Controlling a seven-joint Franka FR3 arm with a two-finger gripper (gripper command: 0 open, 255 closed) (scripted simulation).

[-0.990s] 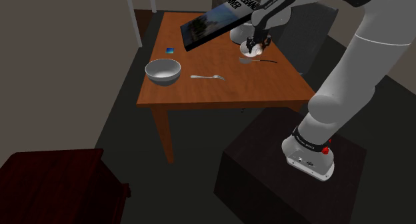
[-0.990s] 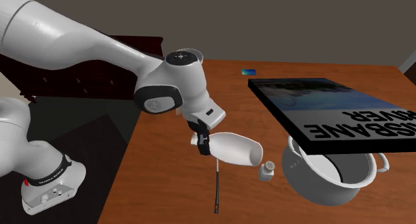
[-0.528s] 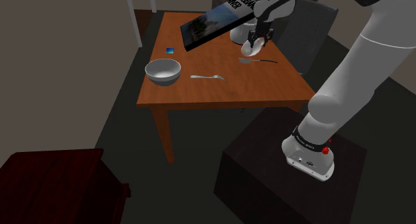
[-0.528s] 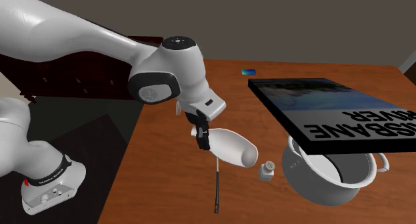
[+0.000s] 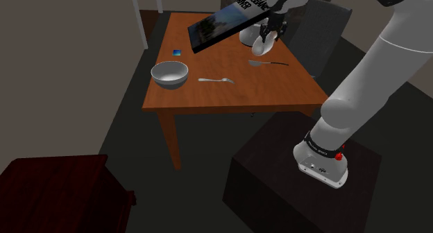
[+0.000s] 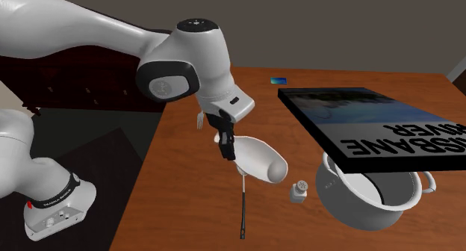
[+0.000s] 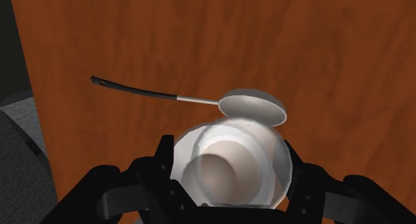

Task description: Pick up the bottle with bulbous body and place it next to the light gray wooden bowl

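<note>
Fingers (image 7: 163,159) clamped on both sides of the white bulbous bottle (image 6: 258,158), holding it tilted above the brown counter (image 6: 187,190), over the dark-handled ladle (image 7: 252,108).

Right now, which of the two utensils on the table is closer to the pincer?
The dark-handled spoon, lying just below the pincer and the white bottle it holds. The all-silver utensil lies farther off, near the grey bowl.
</note>
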